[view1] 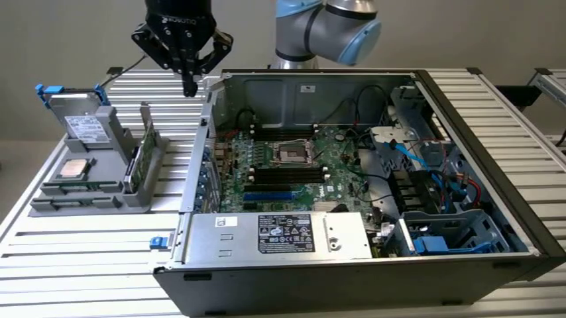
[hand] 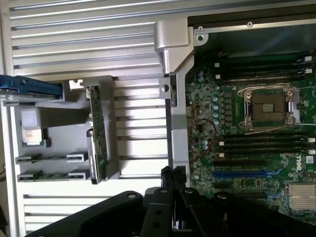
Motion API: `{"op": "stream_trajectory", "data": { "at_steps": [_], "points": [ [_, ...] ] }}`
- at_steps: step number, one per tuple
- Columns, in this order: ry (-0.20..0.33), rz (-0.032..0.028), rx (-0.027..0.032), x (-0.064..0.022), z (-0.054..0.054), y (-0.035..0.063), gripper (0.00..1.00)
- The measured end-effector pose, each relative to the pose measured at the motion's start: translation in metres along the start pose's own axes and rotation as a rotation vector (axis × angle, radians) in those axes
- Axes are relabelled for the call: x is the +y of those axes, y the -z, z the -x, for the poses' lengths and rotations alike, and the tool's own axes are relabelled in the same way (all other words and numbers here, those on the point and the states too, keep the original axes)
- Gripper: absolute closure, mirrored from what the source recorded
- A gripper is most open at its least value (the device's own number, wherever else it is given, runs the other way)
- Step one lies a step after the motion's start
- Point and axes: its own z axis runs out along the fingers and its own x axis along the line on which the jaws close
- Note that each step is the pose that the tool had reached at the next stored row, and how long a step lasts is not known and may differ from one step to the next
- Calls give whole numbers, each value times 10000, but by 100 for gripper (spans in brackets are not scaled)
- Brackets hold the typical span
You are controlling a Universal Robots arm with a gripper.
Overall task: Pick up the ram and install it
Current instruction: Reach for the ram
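Ram (view1: 142,156) upright in its grey holder (view1: 89,199), gripper (view1: 188,85) clenched on nothing

It stands on edge in the holder's slot, at the exterior view's left of the open computer case (view1: 205,132). The gripper hangs well above the strip of table between them, towards the far side. If it descends with its fingers pressed together, they would likely come down beside the board instead of straddling it. An off-centre pinch could tilt the thin stick in its slot, but the case wall is far enough away to leave room for the linkage
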Motion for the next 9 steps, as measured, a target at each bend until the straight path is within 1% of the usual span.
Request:
{"op": "stream_trajectory", "data": {
  "at_steps": [9],
  "points": [
    [-1, 0, 0, -32, -408, -40, 90]
  ]
}}
